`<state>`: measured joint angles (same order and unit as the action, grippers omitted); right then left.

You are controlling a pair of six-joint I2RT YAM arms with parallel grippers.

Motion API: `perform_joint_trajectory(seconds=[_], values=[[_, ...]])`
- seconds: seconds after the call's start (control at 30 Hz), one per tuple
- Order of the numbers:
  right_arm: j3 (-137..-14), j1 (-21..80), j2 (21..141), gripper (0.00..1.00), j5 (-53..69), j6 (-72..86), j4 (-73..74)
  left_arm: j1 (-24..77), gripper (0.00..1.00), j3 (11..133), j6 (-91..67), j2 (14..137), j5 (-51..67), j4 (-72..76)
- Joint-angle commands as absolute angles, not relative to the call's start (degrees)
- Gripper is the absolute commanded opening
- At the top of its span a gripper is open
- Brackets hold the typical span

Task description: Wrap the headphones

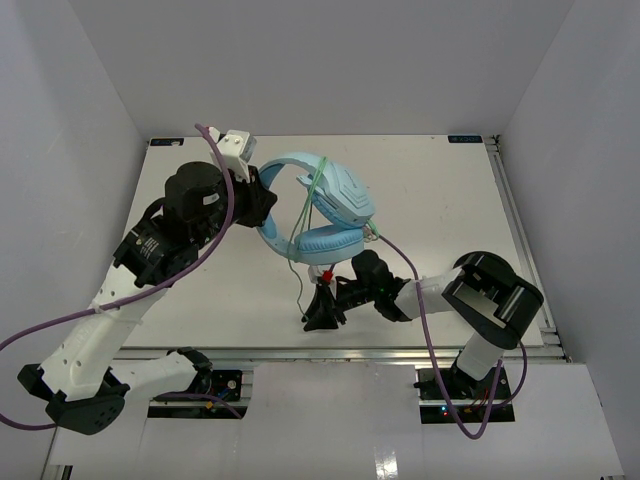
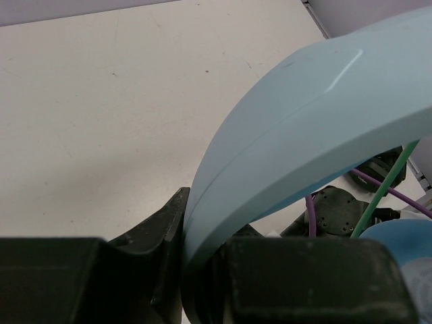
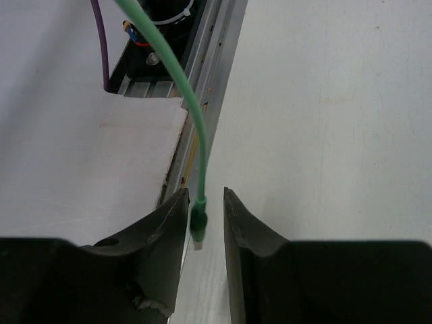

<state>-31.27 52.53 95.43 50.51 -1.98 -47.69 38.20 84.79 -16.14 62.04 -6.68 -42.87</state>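
Observation:
The light blue headphones point(image 1: 340, 195) hang in the air over the middle of the table. My left gripper point(image 1: 262, 195) is shut on their wide headband point(image 2: 304, 135), which fills the left wrist view between my jaws point(image 2: 202, 270). The two earcups hang to the right of that grip, one above the other. The thin pale green cable point(image 1: 297, 240) drops from the headphones toward the table's front edge. My right gripper point(image 1: 318, 310) sits low there, jaws slightly apart. The cable's plug point(image 3: 198, 226) dangles in the gap between them point(image 3: 206, 192), close to the left finger; whether it touches is unclear.
An aluminium rail point(image 1: 350, 352) runs along the white table's point(image 1: 450, 200) near edge, right beside my right gripper; it also shows in the right wrist view point(image 3: 216, 40). Purple arm cables point(image 1: 420, 300) loop off both arms. White walls enclose the left, back and right.

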Motion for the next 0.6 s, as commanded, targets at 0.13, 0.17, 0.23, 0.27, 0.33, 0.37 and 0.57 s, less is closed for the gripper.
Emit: perform_joint_trajectory(seconds=[0.13, 0.17, 0.23, 0.27, 0.33, 0.37, 0.57], values=[[-32.2, 52.7, 97.0, 0.22, 48.6, -3.8, -47.0, 38.1, 0.00, 85.4, -18.7, 59.0, -5.8, -37.8], [-32.2, 52.7, 97.0, 0.20, 48.4, -3.8, -46.8, 38.1, 0.00, 85.5, -18.8, 58.9, -5.5, -37.7], [-32.3, 52.7, 97.2, 0.19, 48.1, -3.8, -46.7, 38.1, 0.00, 85.6, -19.0, 58.6, -4.9, -37.6], [-32.2, 52.7, 97.3, 0.18, 47.7, -3.7, -46.7, 38.1, 0.00, 85.8, -19.1, 58.4, -4.7, -37.6], [-32.0, 52.7, 97.1, 0.15, 46.7, -3.7, -46.7, 38.1, 0.00, 86.1, -18.9, 58.2, -4.4, -37.7], [-32.0, 52.7, 97.0, 0.12, 46.2, -3.8, -46.7, 38.1, 0.00, 86.3, -18.9, 58.0, -4.4, -37.9], [-31.4, 52.1, 95.9, 0.08, 41.7, -3.1, -46.7, 38.0, 0.00, 85.5, -18.4, 57.0, -2.5, -38.0]])
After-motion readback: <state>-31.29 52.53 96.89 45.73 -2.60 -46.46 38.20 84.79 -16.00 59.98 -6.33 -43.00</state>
